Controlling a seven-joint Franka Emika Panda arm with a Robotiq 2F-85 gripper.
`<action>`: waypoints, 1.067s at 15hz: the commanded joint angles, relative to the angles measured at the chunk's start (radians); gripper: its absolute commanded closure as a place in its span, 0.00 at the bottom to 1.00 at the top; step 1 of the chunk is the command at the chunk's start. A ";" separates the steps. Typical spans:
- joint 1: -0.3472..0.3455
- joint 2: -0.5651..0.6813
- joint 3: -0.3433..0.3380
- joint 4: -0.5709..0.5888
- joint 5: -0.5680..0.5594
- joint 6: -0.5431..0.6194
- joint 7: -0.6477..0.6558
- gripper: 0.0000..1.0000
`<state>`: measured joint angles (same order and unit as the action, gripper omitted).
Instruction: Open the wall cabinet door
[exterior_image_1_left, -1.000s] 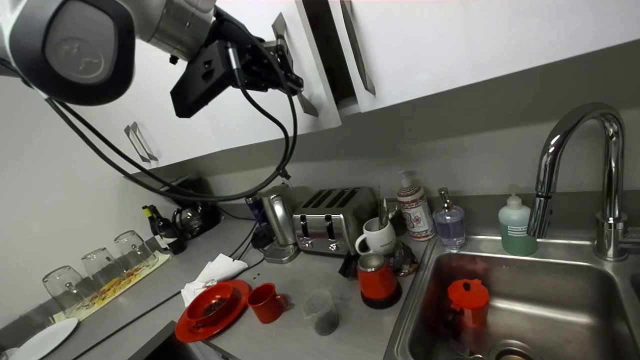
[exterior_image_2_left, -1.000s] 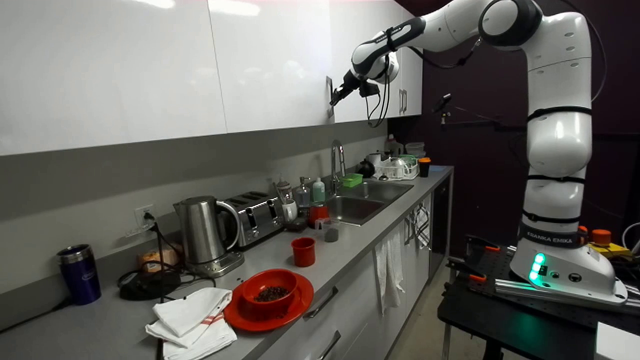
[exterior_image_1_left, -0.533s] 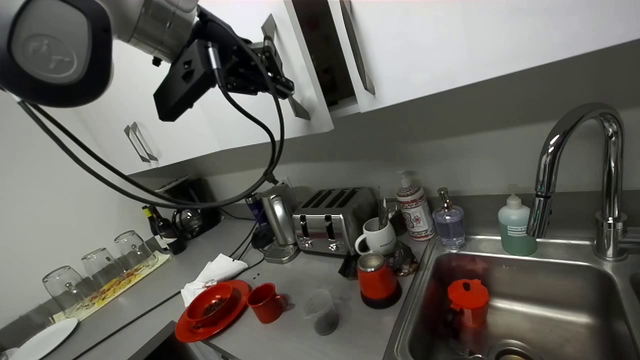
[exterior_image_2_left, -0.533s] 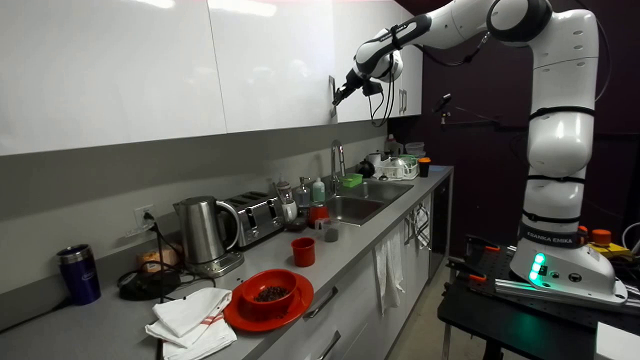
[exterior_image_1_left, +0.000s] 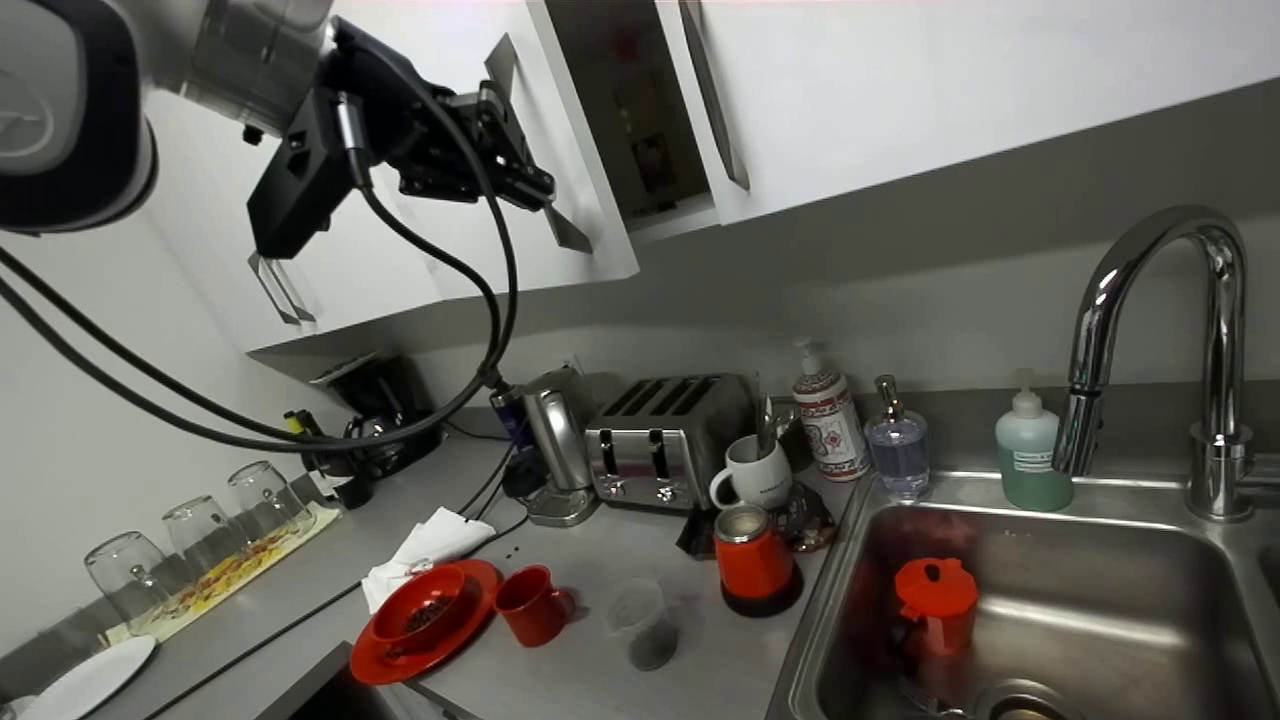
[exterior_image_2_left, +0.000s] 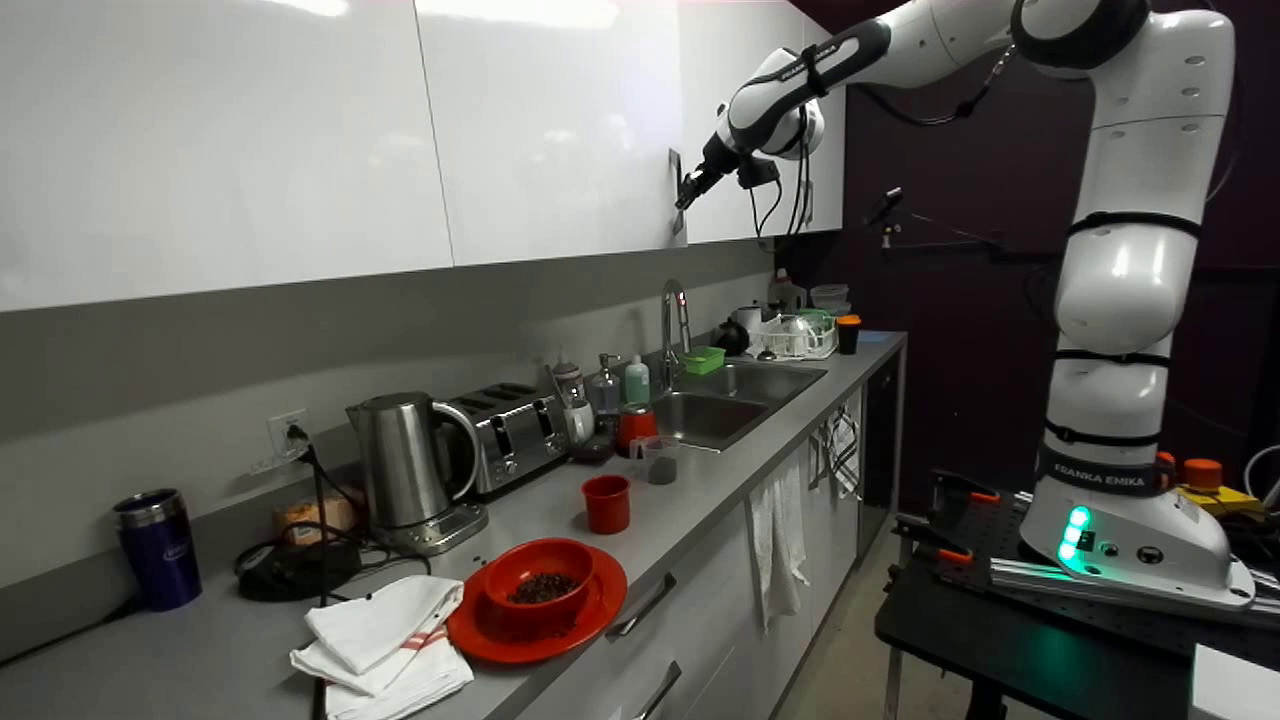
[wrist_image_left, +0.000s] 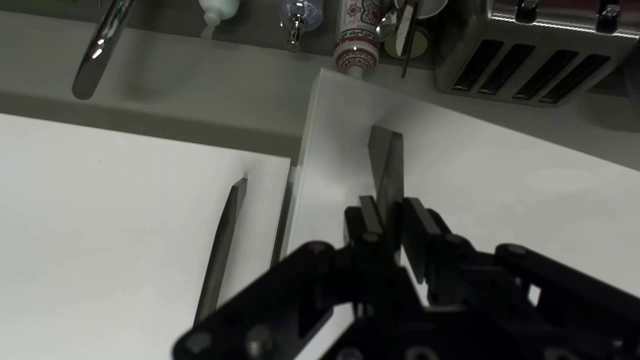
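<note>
cabinet door (exterior_image_2_left: 560, 140) swung wider (jaws clasping handle (wrist_image_left: 392, 170)); bowl (exterior_image_2_left: 535, 556) holds dark bits (exterior_image_2_left: 543, 588)

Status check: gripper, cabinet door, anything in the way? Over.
Gripper shut on bar handle. Wall cabinet door ajar, not fully open. Possible snag: black cables looping below gripper.

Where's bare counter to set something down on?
The grey countertop is bare between the round red mug and silver four-slot toaster; another patch is bordered by the clear tapered cup, red black-based canister and steel sink. The back from toaster to sink is crowded: white mug, red-patterned pump bottle. Overhead, fingers grip the silver bar handle.
</note>
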<state>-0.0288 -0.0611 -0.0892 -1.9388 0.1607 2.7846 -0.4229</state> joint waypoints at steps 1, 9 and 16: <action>0.037 -0.065 0.054 -0.127 -0.087 -0.019 0.020 0.92; 0.034 -0.149 0.072 -0.234 -0.220 0.009 0.160 0.92; 0.007 -0.202 0.102 -0.311 -0.324 0.045 0.259 0.92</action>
<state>-0.0402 -0.2572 -0.0532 -2.1636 -0.0844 2.8295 -0.1771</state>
